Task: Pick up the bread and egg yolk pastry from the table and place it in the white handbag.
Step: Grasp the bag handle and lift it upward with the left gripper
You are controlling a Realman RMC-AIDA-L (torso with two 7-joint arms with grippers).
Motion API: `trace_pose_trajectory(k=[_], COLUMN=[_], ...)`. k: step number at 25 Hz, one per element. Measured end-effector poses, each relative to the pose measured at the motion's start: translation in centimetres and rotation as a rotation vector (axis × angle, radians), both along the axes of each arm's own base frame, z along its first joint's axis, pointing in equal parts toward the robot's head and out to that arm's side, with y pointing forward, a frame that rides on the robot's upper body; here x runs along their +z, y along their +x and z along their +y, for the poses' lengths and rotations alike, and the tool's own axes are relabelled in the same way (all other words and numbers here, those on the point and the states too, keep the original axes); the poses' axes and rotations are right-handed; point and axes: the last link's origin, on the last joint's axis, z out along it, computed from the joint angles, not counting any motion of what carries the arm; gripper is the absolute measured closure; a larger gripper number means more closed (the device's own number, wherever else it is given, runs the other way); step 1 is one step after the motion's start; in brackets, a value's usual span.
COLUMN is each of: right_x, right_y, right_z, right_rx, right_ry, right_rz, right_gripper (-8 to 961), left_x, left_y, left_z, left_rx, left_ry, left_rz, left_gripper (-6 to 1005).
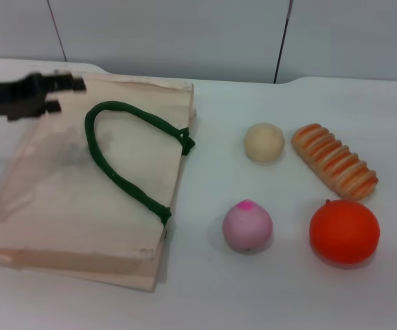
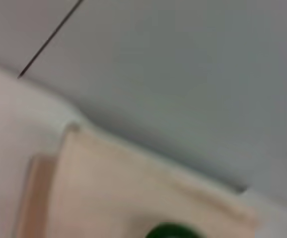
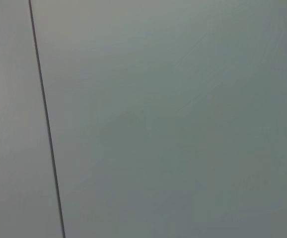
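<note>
At the upper left of the head view we find the left gripper (image 1: 66, 93) poised over the far left corner of the white handbag (image 1: 61, 206). Its fingers appear wide open with nothing between them. The handbag lies flat, filling the left half of the frame, and its green handle (image 1: 123, 158) loops across the upper panel. The mouth is not visibly open.

We judge the step in hand to be opening the bag. We advise pinching only the top cloth layer near the rim, then lifting it enough to leave a clear gap.

Right of centre, the egg yolk pastry (image 1: 264, 142) sits apart from the bag. Just beside it, at the upper right, lies the bread (image 1: 334, 161), set diagonally. The pink ball (image 1: 247, 225) and the orange ball (image 1: 344, 232) rest lower in the frame and stay untouched.

The right gripper is not in view; its wrist view shows only a grey wall panel.
</note>
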Motion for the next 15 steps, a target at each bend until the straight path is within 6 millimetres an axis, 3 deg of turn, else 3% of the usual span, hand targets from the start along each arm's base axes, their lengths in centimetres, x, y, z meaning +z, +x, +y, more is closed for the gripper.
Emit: trace_pose_trajectory(k=[8,15], right_x=[0.0,0.1], right_y=[0.0,-0.1], right_z=[0.0,0.1], right_rx=[0.000,0.001], right_ry=[-0.001,0.002], right_rz=[0.000,0.000], right_gripper=[125,125], left_x=[-1.0,-1.9], left_y=[0.3,0.6], left_z=[0.8,1.9], left_rx=[0.059,0.044], left_ry=[-0.157,-0.170], left_rz=[0.158,0.206], left_gripper=[142,143])
